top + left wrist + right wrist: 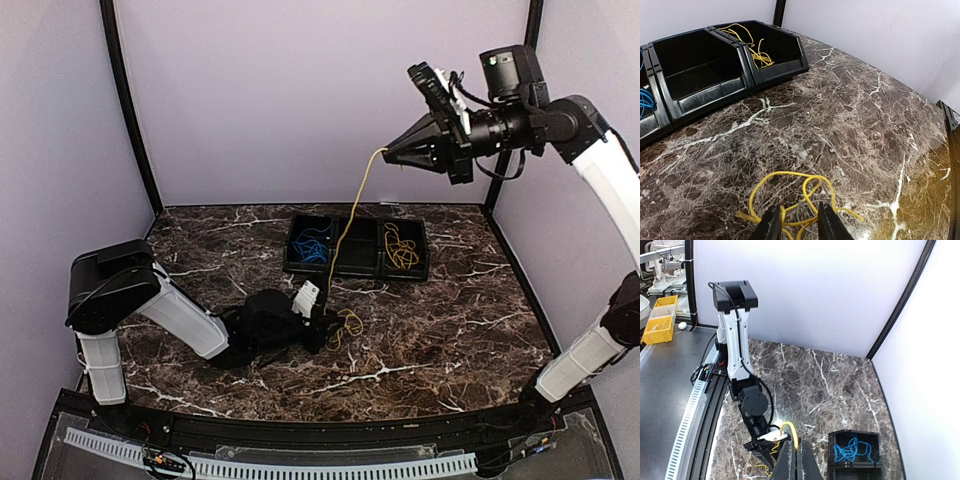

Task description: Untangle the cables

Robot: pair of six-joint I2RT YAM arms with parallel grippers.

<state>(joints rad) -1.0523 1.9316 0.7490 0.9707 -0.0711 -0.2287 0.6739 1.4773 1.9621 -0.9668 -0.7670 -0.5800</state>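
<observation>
Now | right pincer (388,155) high, clamped on yellow cable (354,212) | left pincer (799,214) low, apart

Table (460,330) open at right — bins (375,268), taut yellow cable (358,200) bar the middle.

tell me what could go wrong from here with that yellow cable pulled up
The yellow cable runs almost straight from the raised right jaws down to the tangle; pulling higher could tighten a knot with the grey cable rather than free it.
The left jaws stand apart around the tangle, so the whole heap might lift off the table.
</observation>
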